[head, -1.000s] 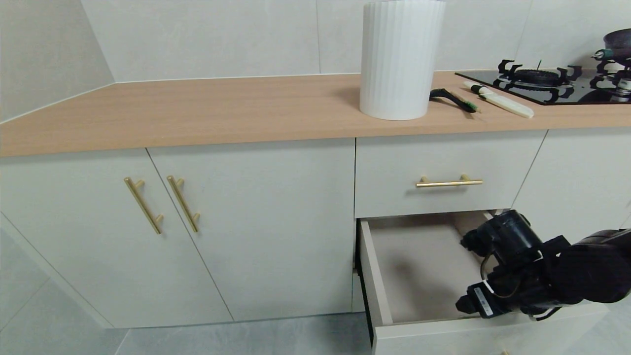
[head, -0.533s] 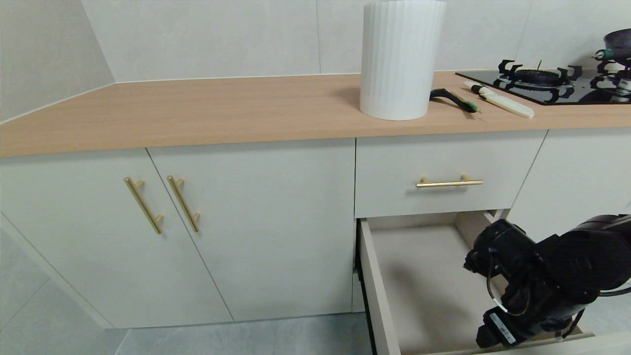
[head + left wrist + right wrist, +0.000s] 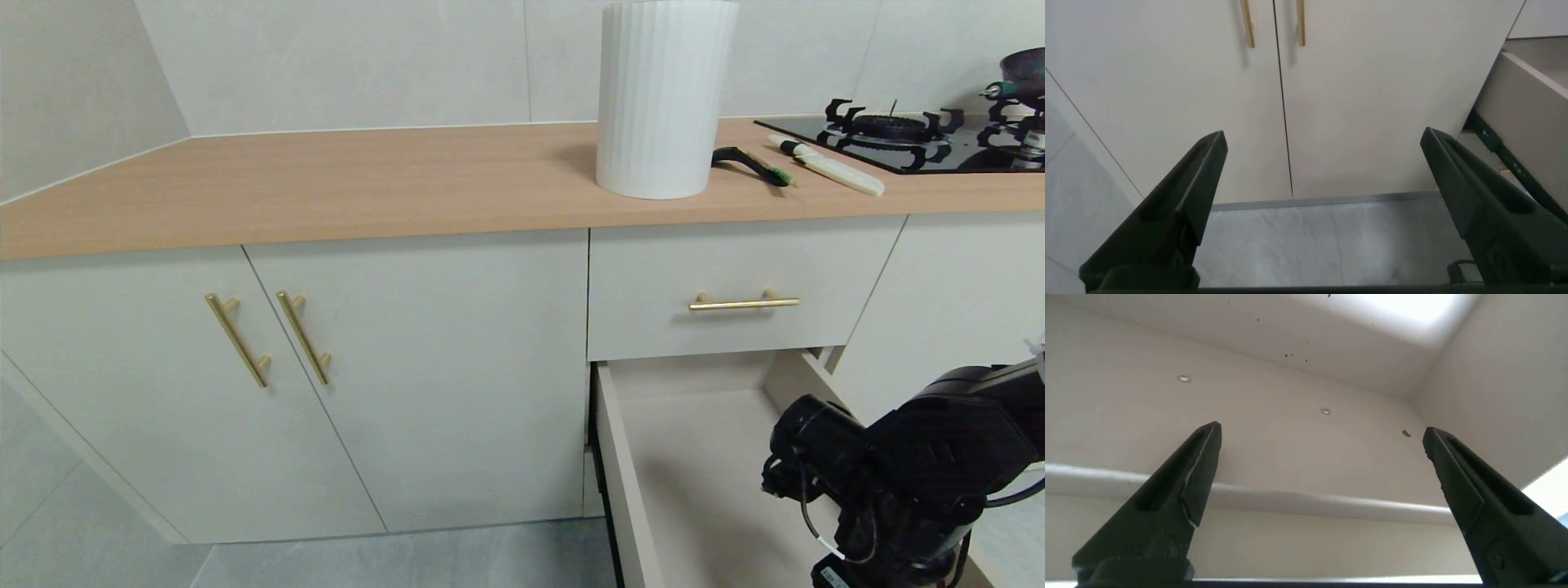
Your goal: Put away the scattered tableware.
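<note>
A black-handled utensil and a white utensil lie side by side on the counter, between a ribbed white canister and the stove. Below them the lower drawer stands pulled out. The right gripper is at its front right with fingers spread (the left gripper, likewise spread, faces the cupboard doors).

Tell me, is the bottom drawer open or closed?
Open. The bottom drawer sticks out below the shut top drawer, and its bare floor shows inside.

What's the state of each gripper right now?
Left gripper: open, empty, facing the cabinet doors.
Right gripper: open, empty, at the open drawer.
</note>
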### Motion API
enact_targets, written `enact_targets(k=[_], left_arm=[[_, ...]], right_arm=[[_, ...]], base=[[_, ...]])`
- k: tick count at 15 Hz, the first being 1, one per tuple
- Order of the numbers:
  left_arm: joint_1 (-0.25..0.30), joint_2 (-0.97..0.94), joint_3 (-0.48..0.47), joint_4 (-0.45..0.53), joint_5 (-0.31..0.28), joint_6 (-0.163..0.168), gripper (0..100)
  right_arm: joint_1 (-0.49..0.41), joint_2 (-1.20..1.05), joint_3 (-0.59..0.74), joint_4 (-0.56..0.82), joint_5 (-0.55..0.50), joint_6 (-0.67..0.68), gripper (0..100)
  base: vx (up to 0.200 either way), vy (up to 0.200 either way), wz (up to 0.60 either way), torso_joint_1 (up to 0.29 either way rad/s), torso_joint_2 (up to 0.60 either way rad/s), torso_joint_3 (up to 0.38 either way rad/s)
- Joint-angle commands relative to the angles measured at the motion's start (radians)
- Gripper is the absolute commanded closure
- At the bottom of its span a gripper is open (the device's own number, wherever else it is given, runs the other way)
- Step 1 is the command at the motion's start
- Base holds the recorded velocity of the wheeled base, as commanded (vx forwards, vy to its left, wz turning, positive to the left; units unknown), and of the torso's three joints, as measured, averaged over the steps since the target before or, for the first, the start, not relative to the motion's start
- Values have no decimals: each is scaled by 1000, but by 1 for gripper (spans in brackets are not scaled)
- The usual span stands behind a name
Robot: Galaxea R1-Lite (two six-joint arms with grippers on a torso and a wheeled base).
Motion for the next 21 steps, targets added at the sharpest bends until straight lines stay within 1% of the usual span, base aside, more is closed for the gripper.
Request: enact_targets(k=[1,4,7,8,9,10,13,15,17,21], left_arm=[[0,1,0,0,0,0,0],[0,1,0,0,0,0,0],[0,1,0,0,0,0,0],[0,1,0,0,0,0,0],[0,1,0,0,0,0,0],[0,1,0,0,0,0,0],[0,1,0,0,0,0,0],[0,1,0,0,0,0,0],[0,1,0,-1,0,0,0],[0,1,0,0,0,0,0]], right_arm=[[2,14,-3,0,-2,1,0],[2,2,-29,-3,-11,11,0],[0,-67,-56,-18,-8,37,0],[-3,-118,-60,-50,-5,63,0],[-9,-161,-51,-130,-7,69,0],[-21,-195,-36,-174,-10,69,0],[-27,-265,-39,-188,-8,69,0],[-27,-297,-34,-224,-10,69,0],[-29,-308,-33,-253,-11,69,0],[-29,-327,-33,-257,-11,67,0]], base=[[0,0,0,0,0,0],[0,0,0,0,0,0],[0,0,0,0,0,0],[0,0,0,0,0,0],[0,0,0,0,0,0],[0,0,0,0,0,0],[0,0,0,0,0,0],[0,0,0,0,0,0],[0,0,0,0,0,0],[0,0,0,7,-76,-58]])
